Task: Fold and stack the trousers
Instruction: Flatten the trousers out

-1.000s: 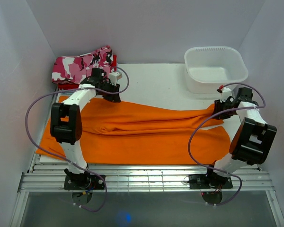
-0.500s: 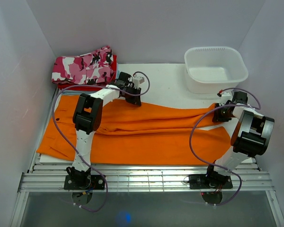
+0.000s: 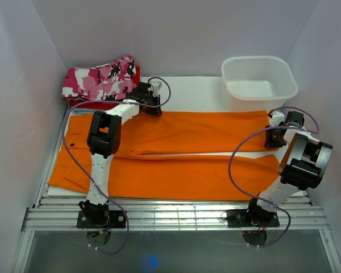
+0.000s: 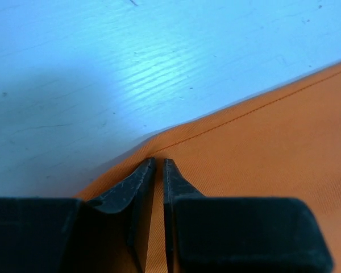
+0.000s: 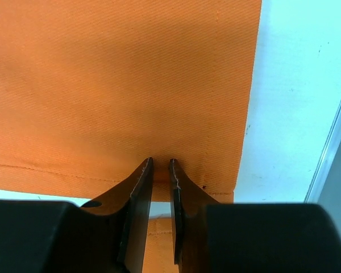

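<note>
Orange trousers (image 3: 204, 131) lie spread flat across the white table, both legs running left to right. My left gripper (image 3: 154, 110) is at the far edge of the upper leg, near its left end. In the left wrist view it (image 4: 159, 162) is shut on the orange cloth (image 4: 261, 148) at a seamed corner. My right gripper (image 3: 271, 136) is at the right hem of the upper leg. In the right wrist view it (image 5: 161, 162) is shut on the hem of the orange cloth (image 5: 131, 74), with a narrow gap between the fingers.
Folded pink camouflage trousers (image 3: 99, 79) lie on a red garment at the back left corner. A white plastic basin (image 3: 258, 82) stands at the back right. Bare white table (image 3: 193, 94) shows between them. Grey walls enclose three sides.
Both grippers have moved down to the table with the upper leg's edge. The bunched orange leg now lies flat and wider.
</note>
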